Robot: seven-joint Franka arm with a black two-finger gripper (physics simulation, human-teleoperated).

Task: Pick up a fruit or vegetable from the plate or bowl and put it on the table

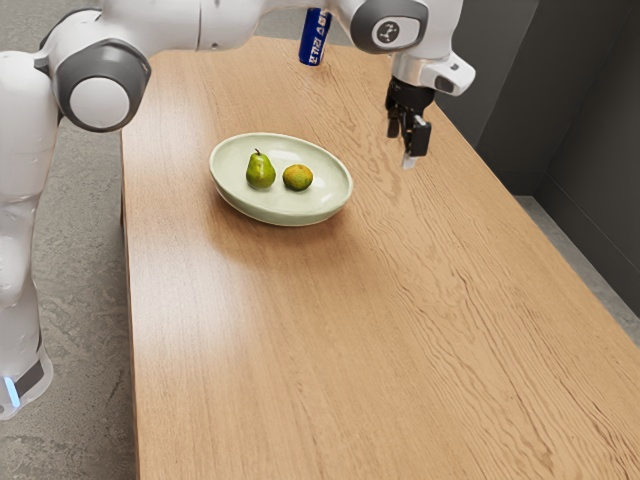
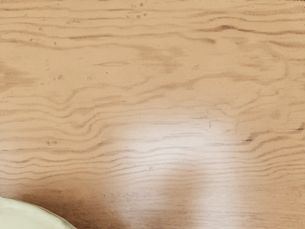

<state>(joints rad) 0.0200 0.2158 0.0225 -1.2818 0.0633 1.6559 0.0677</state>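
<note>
"Which fruit is awaiting the lift?"

"Either: a green pear and a small citrus are sitting inside the pale bowl. Both are probably weighing little, firm but bruisable; the pear's taper is inviting slips, so its belly is offering the better hold, the citrus its middle."

"And the arm?"

"Reaching over the table, it is pointing the pincer downward, off the bowl toward the exterior view's right; gaping or pinching together, I'm not able to tell."
</note>
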